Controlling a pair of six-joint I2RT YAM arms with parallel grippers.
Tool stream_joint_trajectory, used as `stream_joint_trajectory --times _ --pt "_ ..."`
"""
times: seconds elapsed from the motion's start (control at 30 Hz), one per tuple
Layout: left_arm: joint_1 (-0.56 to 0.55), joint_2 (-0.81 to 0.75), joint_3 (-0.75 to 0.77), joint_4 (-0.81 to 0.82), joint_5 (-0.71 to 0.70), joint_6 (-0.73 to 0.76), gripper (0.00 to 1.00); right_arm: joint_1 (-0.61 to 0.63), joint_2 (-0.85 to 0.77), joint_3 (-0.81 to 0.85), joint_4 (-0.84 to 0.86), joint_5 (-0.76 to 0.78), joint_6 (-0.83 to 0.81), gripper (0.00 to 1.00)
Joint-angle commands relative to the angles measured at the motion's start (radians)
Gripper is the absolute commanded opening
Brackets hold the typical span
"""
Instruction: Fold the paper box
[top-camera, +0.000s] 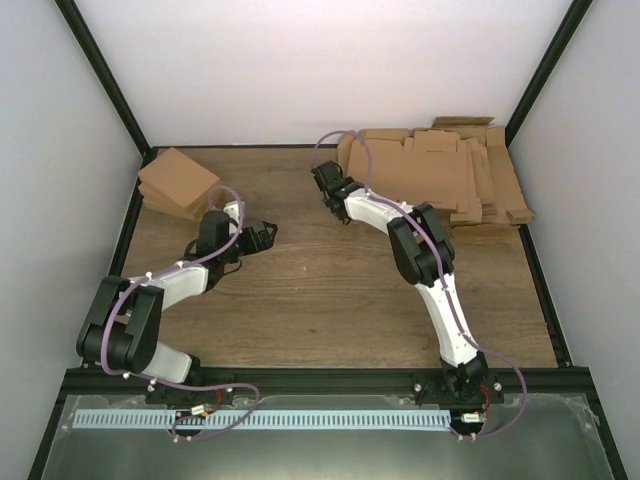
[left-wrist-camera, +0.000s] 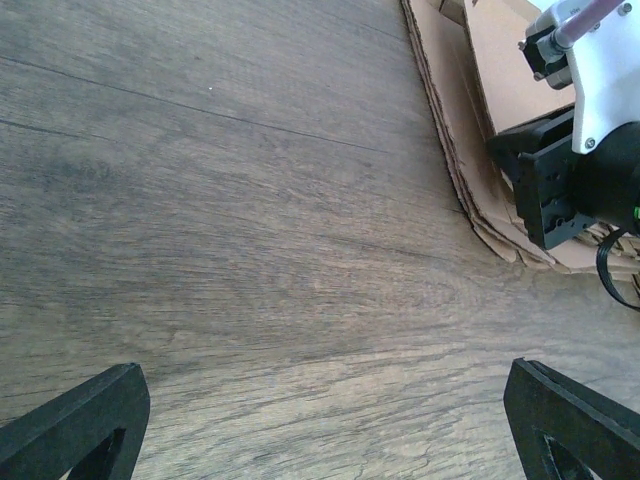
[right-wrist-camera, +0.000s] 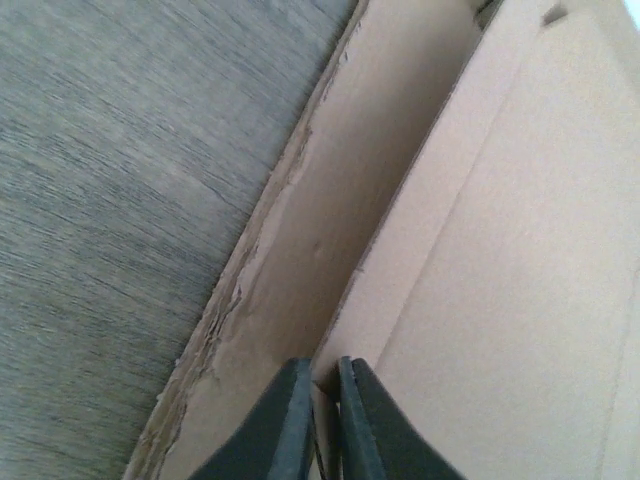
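The right gripper (right-wrist-camera: 325, 412) had its two fingers (right-wrist-camera: 285, 425) drawn almost together, with only a thin slit between them. The near edge of the paper box (right-wrist-camera: 500, 250) ran into that slit, so the fingers were pinching it. The paper box was a flat brown sheet that spread ahead of the fingers and to their right. It lay topmost on the pile of sheets (right-wrist-camera: 285, 260). Its pinched edge stood a little above the next sheet, which showed in shadow just left of the fingers. Farther left of them lay the bare wooden table (right-wrist-camera: 110, 200).

The left gripper (left-wrist-camera: 325, 425) was spread wide, one finger (left-wrist-camera: 80, 425) at each lower corner of its wrist view, with nothing between them but table. Ahead of those fingers and to their right were the pile's ragged edge and the right arm's wrist.

From above, a stack of small boxes (top-camera: 178, 182) sat behind and left of the left gripper.
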Motion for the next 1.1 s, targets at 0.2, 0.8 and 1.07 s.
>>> stream_joint_trajectory --times 0.2,0.8,1.07 --pt "-0.005 -0.035 0.02 -0.001 -0.011 0.021 1.0 0.007 -0.22 -0.155 0.184 0.029 -0.003 0.01" --pt "-0.005 -0.059 0.02 -0.019 -0.003 0.018 1.0 0.171 -0.504 -0.132 -0.212 -0.059 0.282 0.01" --pt "-0.005 -0.074 0.017 -0.041 -0.047 0.02 1.0 0.444 -0.672 -0.39 -0.269 -0.346 0.518 0.12"
